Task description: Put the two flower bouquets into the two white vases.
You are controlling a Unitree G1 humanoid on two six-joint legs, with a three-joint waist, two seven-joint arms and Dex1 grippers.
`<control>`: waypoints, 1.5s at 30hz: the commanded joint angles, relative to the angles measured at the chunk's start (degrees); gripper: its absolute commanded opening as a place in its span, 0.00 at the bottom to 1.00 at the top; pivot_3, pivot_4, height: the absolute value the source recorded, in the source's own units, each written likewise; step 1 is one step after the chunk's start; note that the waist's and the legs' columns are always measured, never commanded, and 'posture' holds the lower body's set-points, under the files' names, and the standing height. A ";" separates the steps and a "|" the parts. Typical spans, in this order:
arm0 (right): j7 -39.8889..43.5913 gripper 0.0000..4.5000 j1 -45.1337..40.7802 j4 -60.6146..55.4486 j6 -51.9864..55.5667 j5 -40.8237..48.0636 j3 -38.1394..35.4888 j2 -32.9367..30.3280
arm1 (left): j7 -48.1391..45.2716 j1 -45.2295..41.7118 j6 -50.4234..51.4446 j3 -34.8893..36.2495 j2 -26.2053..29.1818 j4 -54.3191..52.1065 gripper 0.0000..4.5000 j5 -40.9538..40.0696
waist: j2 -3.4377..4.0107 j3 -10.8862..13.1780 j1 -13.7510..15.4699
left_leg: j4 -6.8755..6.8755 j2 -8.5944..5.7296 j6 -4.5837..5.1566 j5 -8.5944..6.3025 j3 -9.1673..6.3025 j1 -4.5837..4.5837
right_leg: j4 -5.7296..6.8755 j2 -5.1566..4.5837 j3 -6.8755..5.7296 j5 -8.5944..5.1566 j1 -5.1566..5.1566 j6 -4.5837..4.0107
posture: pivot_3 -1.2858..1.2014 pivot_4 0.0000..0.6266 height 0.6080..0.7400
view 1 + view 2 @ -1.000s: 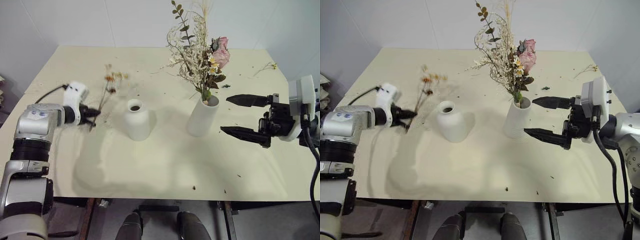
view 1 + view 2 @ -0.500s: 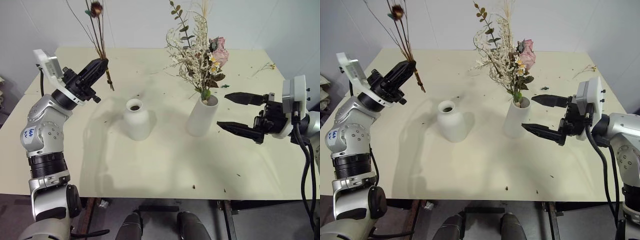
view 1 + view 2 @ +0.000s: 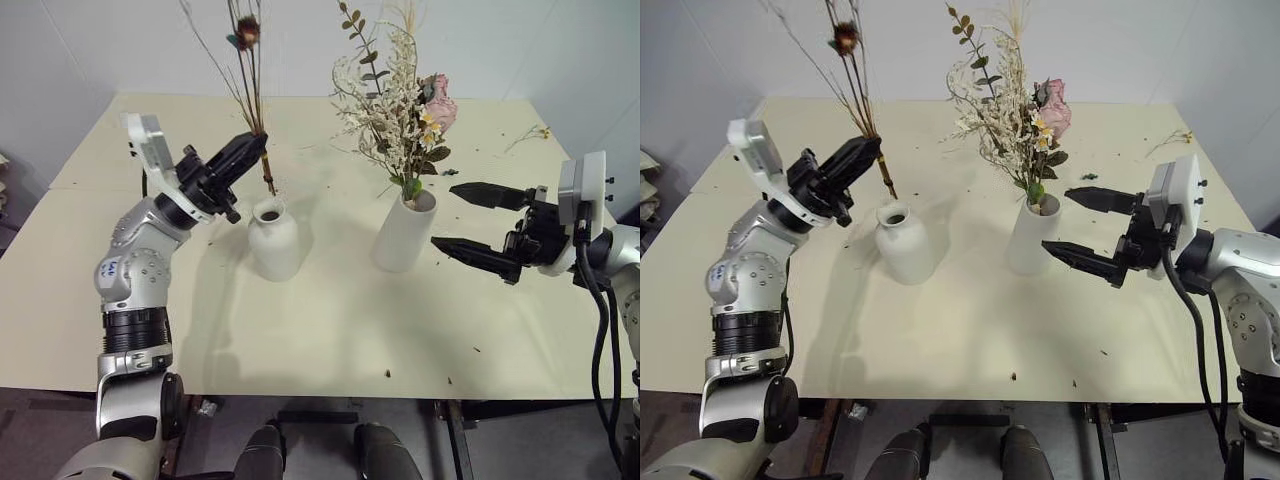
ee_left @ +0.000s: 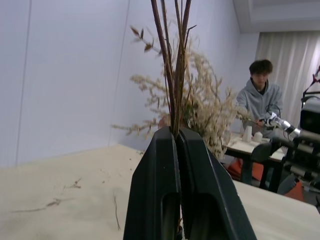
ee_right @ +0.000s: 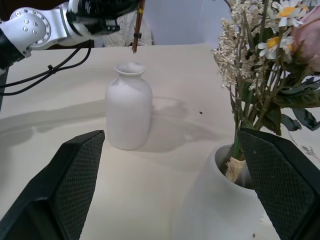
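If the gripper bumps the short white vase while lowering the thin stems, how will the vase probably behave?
The short vase looks empty, so probably light and easy to shove. Its broad base should resist tipping. The thin stems held by the left gripper look wiry, likely to bend against the narrow neck.

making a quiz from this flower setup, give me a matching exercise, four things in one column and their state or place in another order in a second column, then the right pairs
Things:
1. sparse bunch
2. bushy bunch
3. short vase
4. right gripper

States or places:
A. jaws wide open, beside the tall vase, holding nothing
B. standing on the table with nothing in its narrow neck
C. clamped upright in the shut left gripper, stem ends just above the short vase's mouth
D. stems down in the tall vase

Pairs: 1-C, 2-D, 3-B, 4-A
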 commanded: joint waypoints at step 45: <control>2.88 1.00 1.23 5.42 -6.38 -3.22 -2.57 -1.68 | -14.66 11.58 -5.46 2.38 20.82 -4.62 1.00 2.87 | 0.01 0.00 -0.11 | -0.18 0.05 0.00 0.00 0.00 0.01 | -0.14 0.01 0.02 0.01 -0.01 -0.04 | 0.52 0.24 1.00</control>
